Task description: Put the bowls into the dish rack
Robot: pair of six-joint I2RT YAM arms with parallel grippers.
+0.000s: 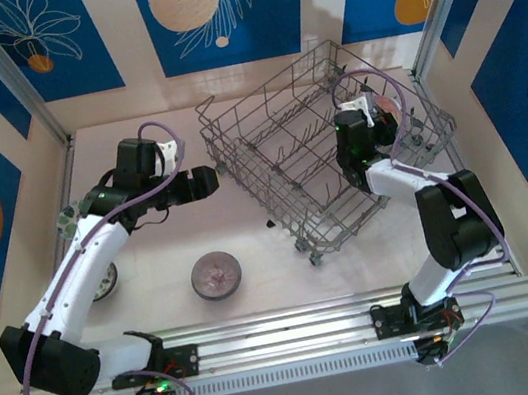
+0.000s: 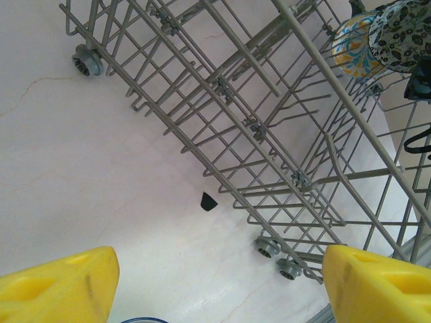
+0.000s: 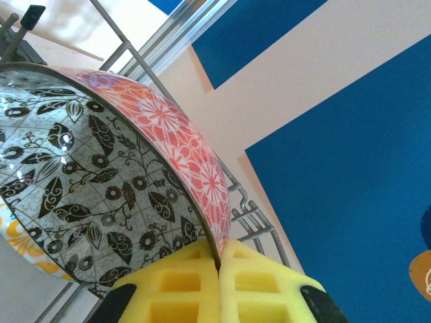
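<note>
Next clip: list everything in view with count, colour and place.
dish rack: one, grey wire, table centre-right.
held bowl: one, pink outside, black-leaf inside, rack's far right.
yellow-orange bowl: one, next to it.
pinkish-grey bowl: one, table, left of rack.
fourth bowl: one, colour unclear, under left arm.
black chip: one, table by rack.
left pincer: yellow, open, beside rack.
right pincer: yellow, shut on held bowl.

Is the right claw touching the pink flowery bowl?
Touching. The right wrist view shows the right claw pinching the rim of the round pink-flowered ceramic bowl.
</note>
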